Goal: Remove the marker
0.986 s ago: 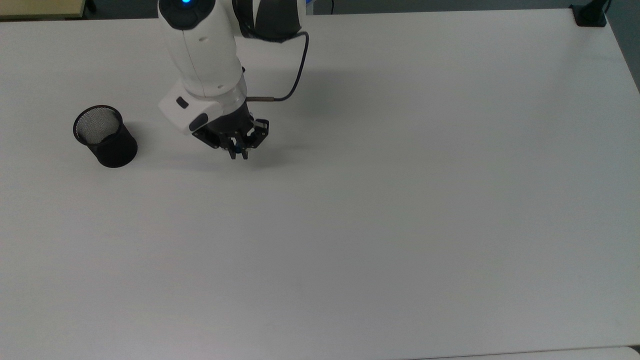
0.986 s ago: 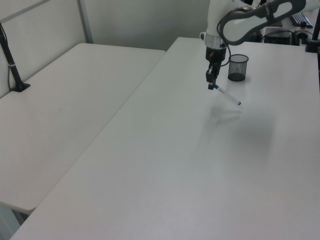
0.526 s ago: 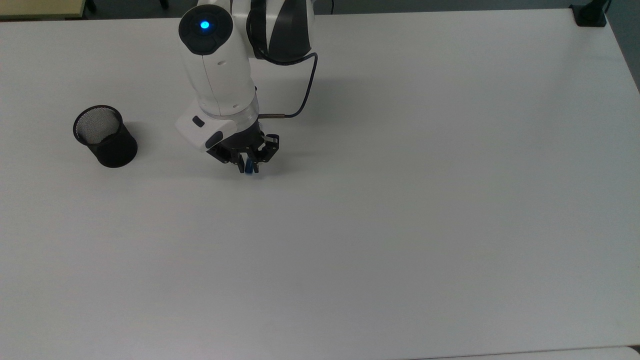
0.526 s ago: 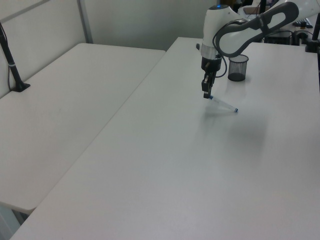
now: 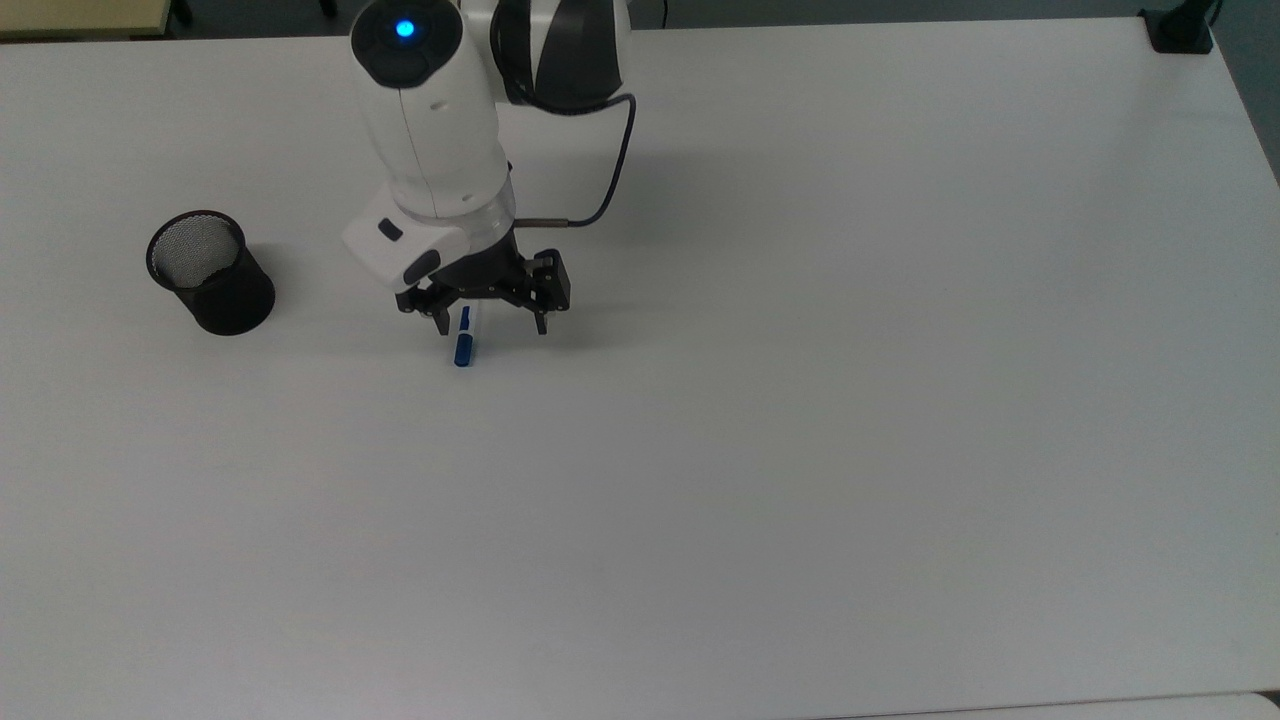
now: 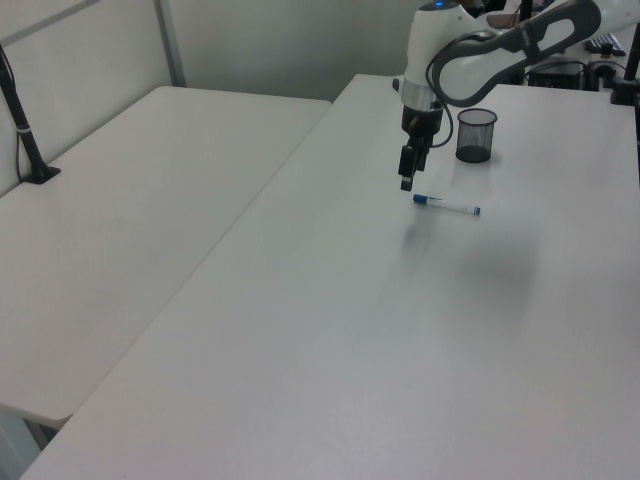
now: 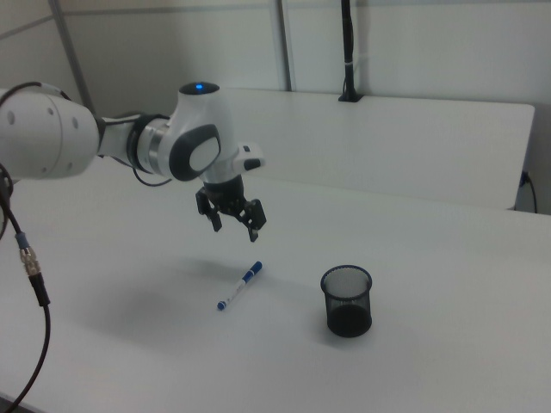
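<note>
The marker (image 5: 463,349), white with a blue cap, lies flat on the white table (image 5: 800,400), free of any grip. My gripper (image 5: 491,325) hangs open just above it, fingers spread wide to either side of the barrel in the top view. In the left view the marker (image 6: 447,205) rests just to the right of and below the gripper (image 6: 405,183). The right view shows the gripper (image 7: 234,225) raised clear of the marker (image 7: 239,286). A black mesh cup (image 5: 210,272) stands upright and empty at the top view's left.
In the right view the mesh cup (image 7: 347,300) sits a short way right of the marker. A black clamp (image 5: 1180,30) grips the table's far right corner in the top view. A second table (image 6: 120,200) adjoins at the left view's left.
The gripper opened and let go of the marker, which dropped from a tilt to lie flat on the table. The gripper stayed at about the same height.
</note>
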{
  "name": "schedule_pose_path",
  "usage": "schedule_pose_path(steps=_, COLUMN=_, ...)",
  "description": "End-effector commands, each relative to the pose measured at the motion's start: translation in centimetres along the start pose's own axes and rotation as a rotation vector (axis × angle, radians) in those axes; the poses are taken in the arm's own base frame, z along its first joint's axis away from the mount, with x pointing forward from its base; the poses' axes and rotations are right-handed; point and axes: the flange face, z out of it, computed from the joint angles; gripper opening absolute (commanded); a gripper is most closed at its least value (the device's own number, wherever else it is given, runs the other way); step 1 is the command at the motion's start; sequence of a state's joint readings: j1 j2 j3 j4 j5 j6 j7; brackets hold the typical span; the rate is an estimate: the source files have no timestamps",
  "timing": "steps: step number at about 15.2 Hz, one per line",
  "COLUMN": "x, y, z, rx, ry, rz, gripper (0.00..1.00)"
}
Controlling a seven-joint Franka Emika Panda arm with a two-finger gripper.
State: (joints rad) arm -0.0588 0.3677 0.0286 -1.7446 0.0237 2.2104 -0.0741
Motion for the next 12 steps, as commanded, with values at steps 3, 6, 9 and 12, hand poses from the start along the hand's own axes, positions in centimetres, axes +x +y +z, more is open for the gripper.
schedule_pose_path(steps=3, x=-3.5, y=0.4, z=-14.1, rx=0.001, ry=0.036, rz=0.089, gripper=1.00)
schedule_pose_path(steps=6, x=-6.0, y=0.2, z=-19.2, rx=-0.006, ry=0.027, rz=0.178, gripper=1.00)
schedule_pose_path(steps=9, x=-8.2, y=-0.3, z=-22.4, rx=-0.009, ry=-0.030, rz=0.202, gripper=1.00)
schedule_pose_path(steps=12, x=-10.2, y=0.6, z=-24.8, rx=-0.007, ry=-0.053, rz=0.256, gripper=1.00)
